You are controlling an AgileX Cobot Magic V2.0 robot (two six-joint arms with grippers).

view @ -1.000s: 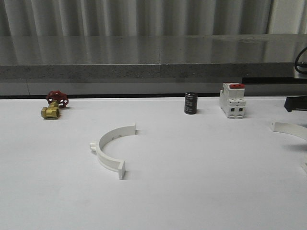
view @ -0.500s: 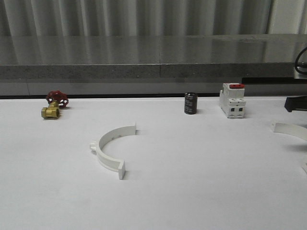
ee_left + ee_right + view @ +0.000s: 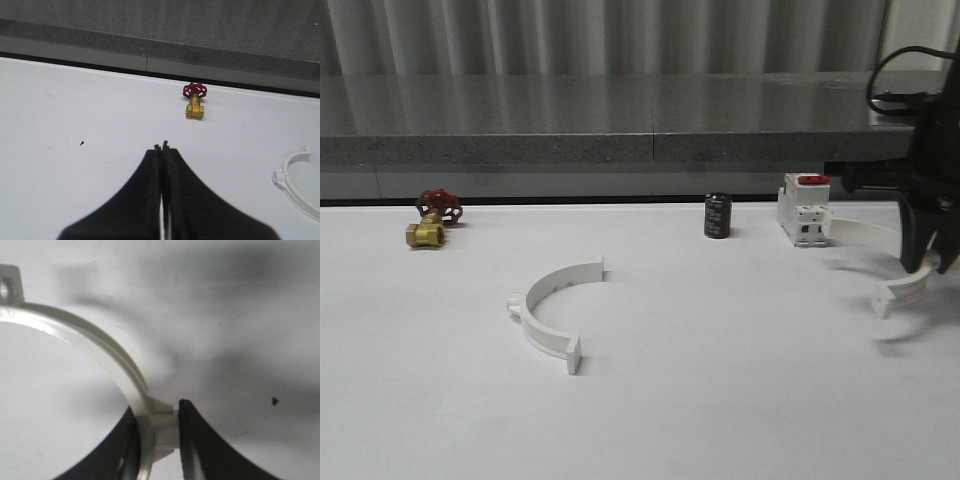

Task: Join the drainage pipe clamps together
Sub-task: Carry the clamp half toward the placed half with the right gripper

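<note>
One white plastic half-ring clamp (image 3: pixel 880 262) hangs at the far right in your right pincer (image 3: pixel 159 432), clamped mid-arc; it could swivel. Other half (image 3: pixel 552 310) lies mid-counter. Left pincer (image 3: pixel 162 148) together, empty.

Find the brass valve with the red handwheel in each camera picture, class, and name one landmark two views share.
Front view: the valve stands at the far left of the table, near the back edge.
Left wrist view: the valve sits beyond the shut left end effector, near the grey ledge.
Right wrist view: not in it.
Shared landmark: the loose clamp half, also seen in the left wrist view.
</note>
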